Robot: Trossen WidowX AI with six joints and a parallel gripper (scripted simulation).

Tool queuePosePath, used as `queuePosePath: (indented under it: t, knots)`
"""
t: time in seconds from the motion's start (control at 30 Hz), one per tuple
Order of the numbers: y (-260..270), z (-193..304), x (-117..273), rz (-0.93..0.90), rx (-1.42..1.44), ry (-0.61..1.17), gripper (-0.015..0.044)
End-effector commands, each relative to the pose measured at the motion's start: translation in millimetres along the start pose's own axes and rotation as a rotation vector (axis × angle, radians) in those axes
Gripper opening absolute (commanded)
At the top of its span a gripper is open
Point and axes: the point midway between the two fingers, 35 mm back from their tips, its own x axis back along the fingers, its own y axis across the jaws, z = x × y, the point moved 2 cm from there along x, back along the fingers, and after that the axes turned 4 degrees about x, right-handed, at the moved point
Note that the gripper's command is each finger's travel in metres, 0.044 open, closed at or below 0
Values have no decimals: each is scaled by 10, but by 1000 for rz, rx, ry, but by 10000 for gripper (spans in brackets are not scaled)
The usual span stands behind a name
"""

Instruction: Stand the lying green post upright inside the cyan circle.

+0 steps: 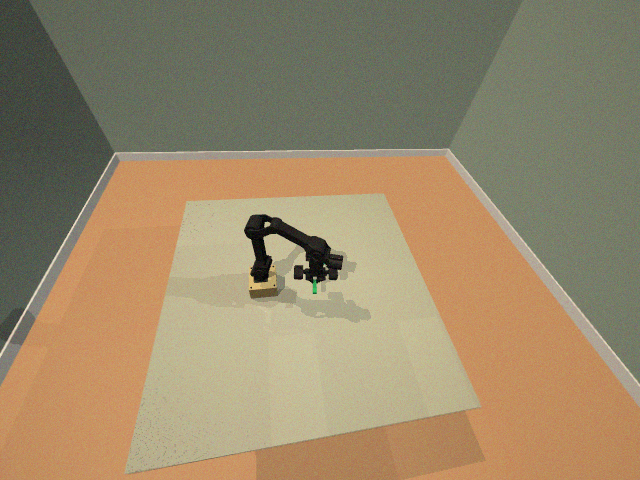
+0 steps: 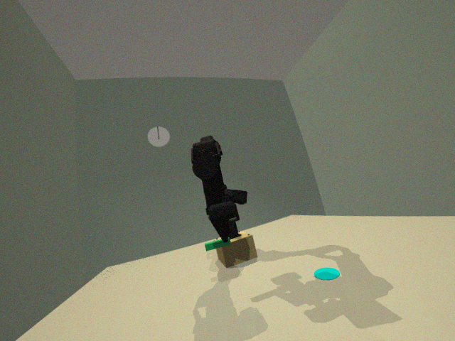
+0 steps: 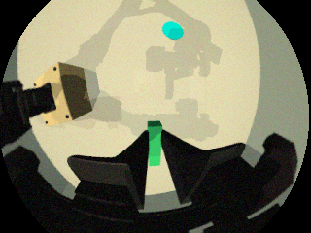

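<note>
The green post (image 1: pixel 314 287) (image 2: pixel 212 245) (image 3: pixel 155 150) is roughly level, not upright, and hangs above the pale mat (image 1: pixel 206 361). My gripper (image 1: pixel 314 280) (image 2: pixel 225 240) (image 3: pixel 154 133) points down and is shut on the post near one end, with the rest of it sticking out to one side. The cyan circle (image 2: pixel 326 273) (image 3: pixel 172 30) lies flat on the mat, well to the right of the post in the exterior view and beyond it at the top of the wrist view. In the top view the arm hides nearly all of the circle.
The arm's wooden base block (image 1: pixel 263 290) (image 2: pixel 239 251) (image 3: pixel 80 99) stands left of the gripper in the top view and in the wrist view. Shadows of the arm fall across the mat and around the circle. A pale round disc (image 2: pixel 163 139) is on the far wall.
</note>
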Motion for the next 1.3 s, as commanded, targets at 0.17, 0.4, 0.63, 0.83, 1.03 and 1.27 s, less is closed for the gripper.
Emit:
queuePosePath:
  t: [0.17,0.4,0.63,0.83,1.03,1.27]
  knots:
    - [-144,-147,36,0,-23,3,23]
    - [-240,-277,62,3,-38,4,23]
    - [-332,-411,82,4,-56,2,23]
    - [-408,-529,96,4,-73,-1,23]
    - [-479,-653,108,4,-91,-4,23]
    - [-554,-805,121,4,-111,-6,23]
